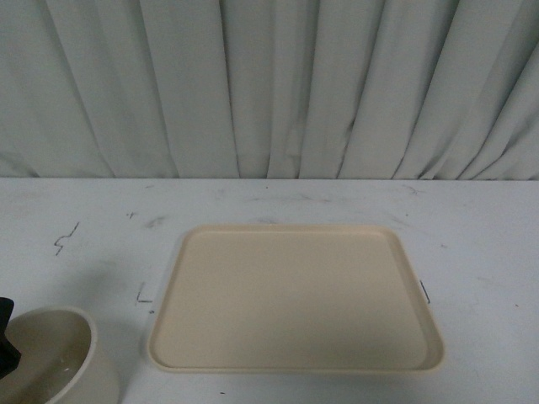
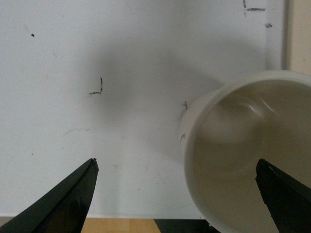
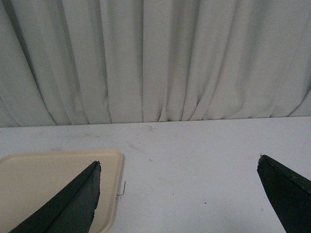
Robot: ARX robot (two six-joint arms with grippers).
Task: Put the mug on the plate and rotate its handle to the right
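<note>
The white mug (image 1: 52, 364) stands on the table at the near left, cut off by the picture's edge and apart from the plate. Its hollow inside (image 2: 243, 145) fills much of the left wrist view. My left gripper (image 2: 177, 161) is open, one fingertip (image 2: 279, 191) over the mug's mouth and the other (image 2: 73, 194) over bare table. A black shape (image 1: 7, 335) sits at the mug's left rim; I cannot tell whether it is the handle or a finger. The beige plate (image 1: 295, 362) lies empty in the middle. My right gripper (image 3: 179, 160) is open above the table, right of the plate's corner (image 3: 109, 160).
The white table (image 1: 472, 244) carries small black corner marks (image 1: 143, 296) beside the plate. A pale pleated curtain (image 1: 269, 84) closes off the back. The table's near edge (image 2: 121, 217) shows in the left wrist view.
</note>
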